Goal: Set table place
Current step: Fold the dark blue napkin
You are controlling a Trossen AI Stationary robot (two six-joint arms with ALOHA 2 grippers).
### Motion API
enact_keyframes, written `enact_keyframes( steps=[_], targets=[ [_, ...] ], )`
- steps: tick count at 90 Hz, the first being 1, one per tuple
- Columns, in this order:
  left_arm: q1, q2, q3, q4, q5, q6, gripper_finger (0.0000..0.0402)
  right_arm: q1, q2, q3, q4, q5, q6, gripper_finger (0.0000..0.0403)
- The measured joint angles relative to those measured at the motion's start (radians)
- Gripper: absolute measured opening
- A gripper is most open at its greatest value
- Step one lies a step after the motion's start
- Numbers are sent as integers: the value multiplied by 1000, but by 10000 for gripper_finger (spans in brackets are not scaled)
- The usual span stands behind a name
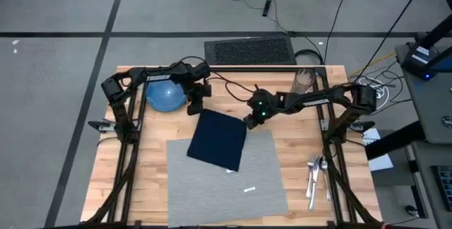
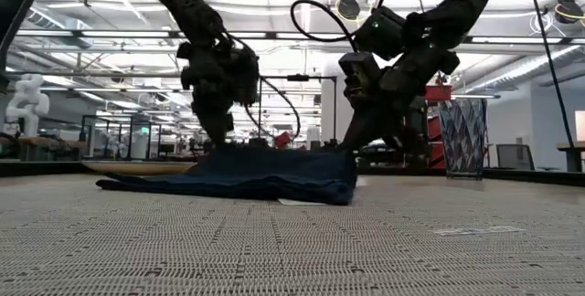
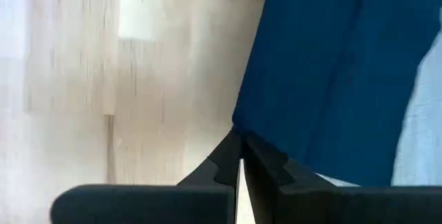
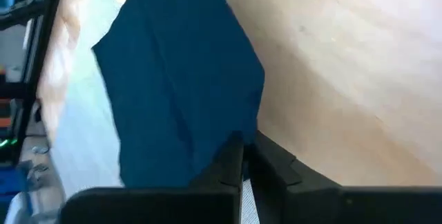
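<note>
Dark navy napkin [image 1: 218, 140] on light-grey placemat [image 1: 229, 179]; blue dish [image 1: 164, 95] atop the pale wood-strip surface [image 1: 296, 133].

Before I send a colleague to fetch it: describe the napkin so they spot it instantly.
On the wooden table, find the grey placemat. The dark navy napkin overlaps the middle of its far edge, lying askew with both grippers at its far corners. It is the only dark cloth; the nearby blue bowl is rigid and round.

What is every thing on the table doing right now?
Napkin: folded, flat, partly on the placemat, pinched at two corners.
Placemat: spread flat.
Blue bowl: upright.
Glass: upright.
Cutlery: lying bunched together.
Left gripper: shut on napkin.
Right gripper: shut on napkin.
</note>
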State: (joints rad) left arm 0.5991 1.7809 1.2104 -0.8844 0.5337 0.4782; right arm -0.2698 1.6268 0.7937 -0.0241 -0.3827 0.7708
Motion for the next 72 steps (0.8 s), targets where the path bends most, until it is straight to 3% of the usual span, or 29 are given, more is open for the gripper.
enact_keyframes(
  steps=[27, 72],
  targets=[
    [-48, -36, -1, -42, 12, -2, 0, 23, -4, 1, 54, -13, 19, 0],
    [-81, -35, -1, -16, -44, -10, 0, 49, -21, 1, 43, 96, 1, 0]
  ],
)
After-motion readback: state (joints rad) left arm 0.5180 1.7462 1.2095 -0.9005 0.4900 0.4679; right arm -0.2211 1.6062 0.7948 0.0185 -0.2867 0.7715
